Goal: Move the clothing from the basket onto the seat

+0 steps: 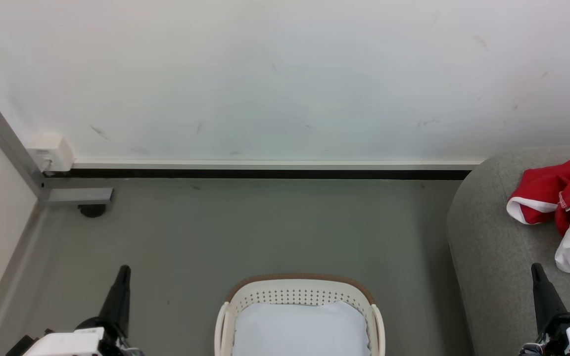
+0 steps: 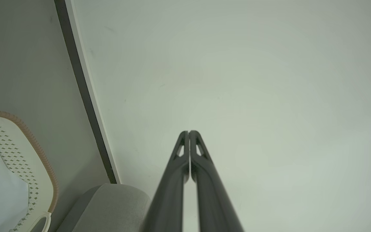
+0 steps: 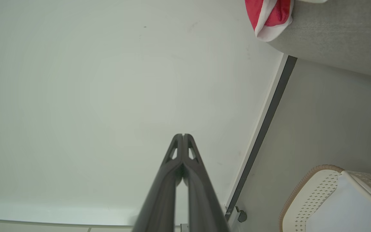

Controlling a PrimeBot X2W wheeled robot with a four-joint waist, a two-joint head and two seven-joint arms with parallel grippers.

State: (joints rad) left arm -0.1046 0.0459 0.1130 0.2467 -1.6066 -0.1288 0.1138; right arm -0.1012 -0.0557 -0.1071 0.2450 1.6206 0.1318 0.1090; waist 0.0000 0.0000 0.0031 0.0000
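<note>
On the seat (image 1: 493, 257), crumpled red clothing (image 1: 552, 190), apart from the basket (image 1: 300, 280).

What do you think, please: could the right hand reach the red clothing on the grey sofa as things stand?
Probably yes: the right hand, shut, shows against the grey sofa, with only bare upholstery between it and the red clothing lying ahead. It would have to open first.

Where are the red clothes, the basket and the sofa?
red clothes (image 1: 554, 185), head view, on the red fold.
basket (image 1: 300, 295), head view, on its perforated far wall.
sofa (image 1: 488, 247), head view, on its bare grey cushion.
</note>
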